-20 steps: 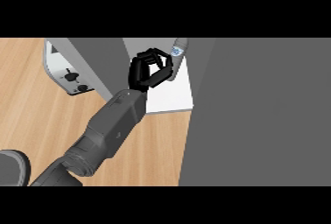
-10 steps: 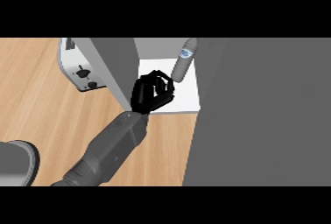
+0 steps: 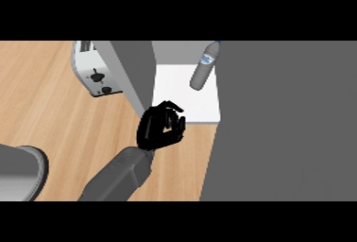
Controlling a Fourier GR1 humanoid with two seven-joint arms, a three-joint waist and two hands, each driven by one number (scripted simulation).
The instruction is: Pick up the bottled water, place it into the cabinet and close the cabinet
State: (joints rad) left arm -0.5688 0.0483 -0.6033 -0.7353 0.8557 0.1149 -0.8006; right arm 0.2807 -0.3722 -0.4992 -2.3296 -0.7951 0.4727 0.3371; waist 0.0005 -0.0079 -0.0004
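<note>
Head view | bottled water sits inside the cabinet, at the back right of its white shelf | I see my left robot hand with fingers curled, pinching nothing, over the table just before the shelf, apart from the bottle.

A light wooden tabletop, its grain running up and down the head view, fills the left half. Toward its far edge stands a silver toaster with two dark knobs on its near face. A grey rounded vessel is cut off by the lower left edge. A broad, flat dark grey panel covers the whole right side. The light is even, with no hard shadows.
</note>
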